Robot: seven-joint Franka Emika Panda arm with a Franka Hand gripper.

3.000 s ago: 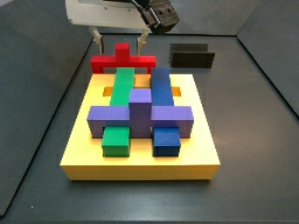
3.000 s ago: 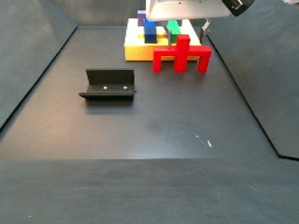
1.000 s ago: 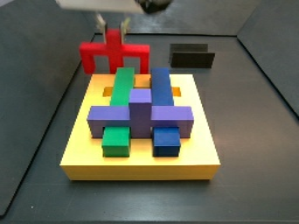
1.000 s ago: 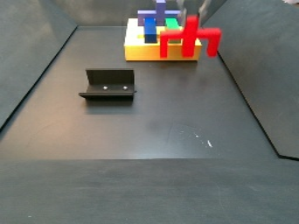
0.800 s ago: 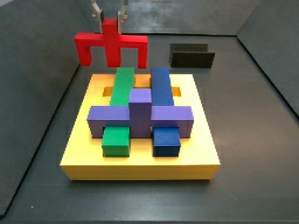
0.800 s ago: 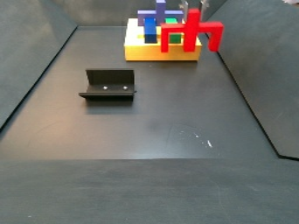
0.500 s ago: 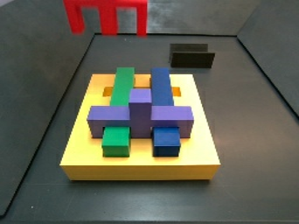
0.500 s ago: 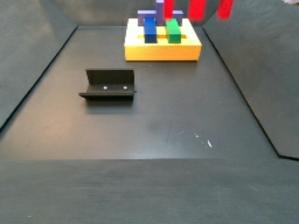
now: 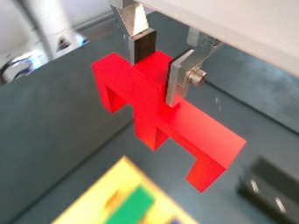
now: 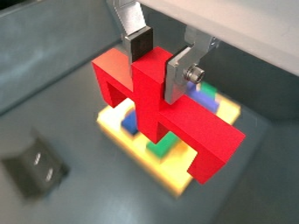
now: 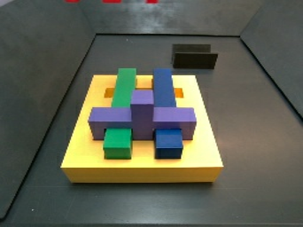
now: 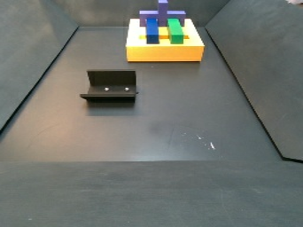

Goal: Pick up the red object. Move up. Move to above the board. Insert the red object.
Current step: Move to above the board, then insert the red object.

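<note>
My gripper [image 9: 158, 61] is shut on the red object [image 9: 176, 131], with the silver fingers clamping its middle post in both wrist views. The piece hangs high in the air. In a wrist view the gripper [image 10: 162, 61] and the red object [image 10: 193, 131] are above the yellow board [image 10: 230, 111]. In a side view only the red prong tips [image 11: 112, 1] show at the top edge, beyond the board's [image 11: 142, 170] far end. The gripper itself is out of both side views. The board [image 12: 164, 53] bears green [image 11: 122, 89], blue [image 11: 165, 87] and purple [image 11: 142, 111] blocks.
The dark fixture [image 11: 196, 58] stands on the floor beyond the board's far right corner. It also shows in a side view [image 12: 109, 86] and in both wrist views [image 10: 38, 171] [image 9: 271, 192]. Dark walls enclose the floor.
The gripper has lifted the red object from the floor beside the board straight up. It has risen out of the top of one side view, and all but its prong tips out of the other.
</note>
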